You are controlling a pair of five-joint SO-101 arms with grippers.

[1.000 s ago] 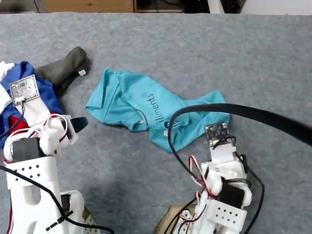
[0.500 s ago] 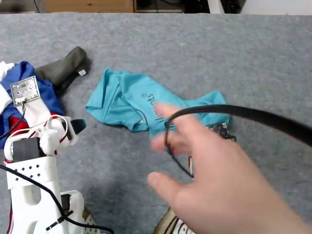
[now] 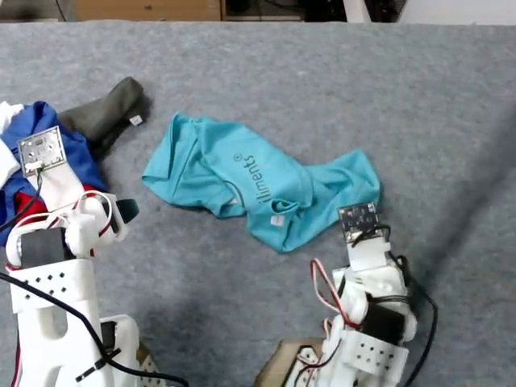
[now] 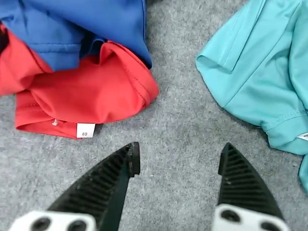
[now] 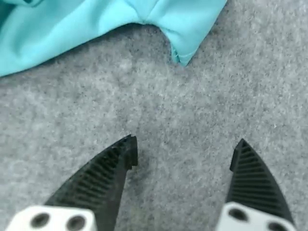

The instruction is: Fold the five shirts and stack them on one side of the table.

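The person's hand and black cable that were covering the lower right of the high view are no longer lying over the right arm. The crumpled turquoise cotton shirt (image 3: 258,181) is lying unfolded at the middle of the grey felt table (image 3: 387,89). The left gripper (image 4: 180,159) is hovering partly open and empty just beside the rumpled red shirt (image 4: 82,91) (part of the heap at the left edge), and the right gripper (image 5: 185,151) is gaping open, holding nothing, near the turquoise hem.

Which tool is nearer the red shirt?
Left. The left tool hangs open just short of the red shirt; the right tool sits far off, by the teal shirt.
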